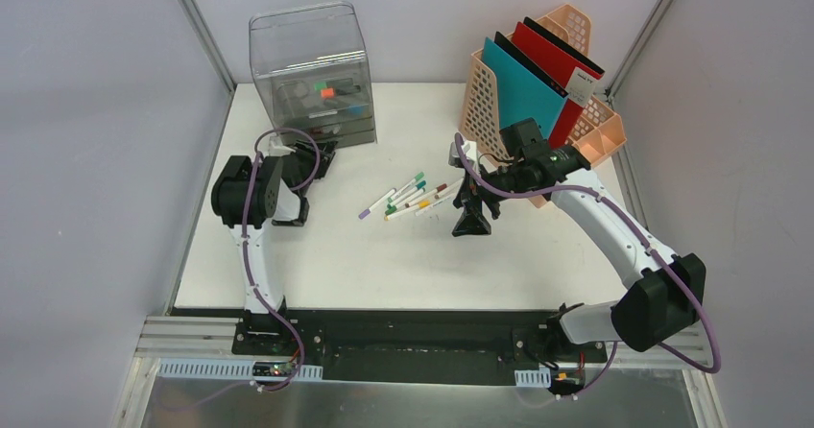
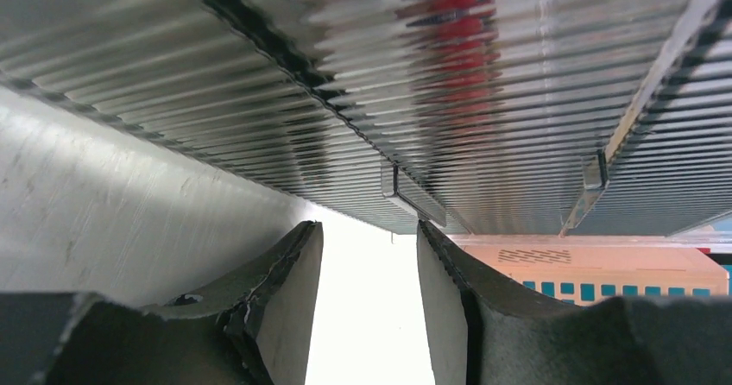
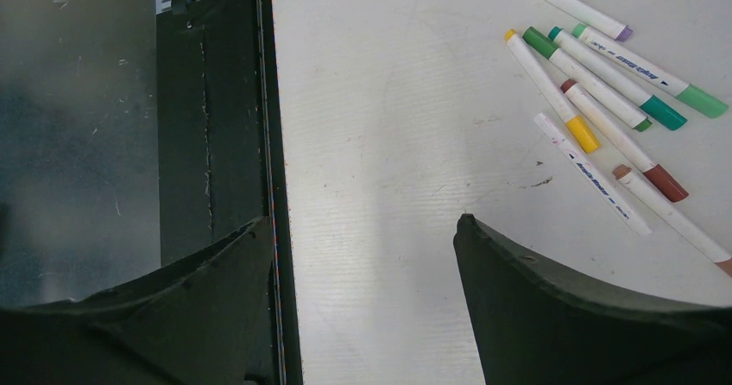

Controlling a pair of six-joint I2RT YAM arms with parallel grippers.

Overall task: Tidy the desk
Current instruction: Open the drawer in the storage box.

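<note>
The white desk (image 1: 384,265) carries several loose markers (image 1: 413,196) in its middle. My right gripper (image 1: 471,219) points down just right of them, open, with only bare desk (image 3: 388,100) between its fingers. In the right wrist view the markers (image 3: 596,83) lie off to the upper right. My left gripper (image 1: 322,162) sits low at the front foot of a clear ribbed drawer unit (image 1: 312,73). In the left wrist view the left gripper (image 2: 369,230) is open and holds nothing. A small drawer handle (image 2: 413,199) hangs just above its right fingertip.
A peach file holder (image 1: 595,130) with teal and red folders stands at the back right and shows low in the left wrist view (image 2: 604,264). The black rail (image 3: 216,143) runs along the desk's near edge. Grey walls close in both sides.
</note>
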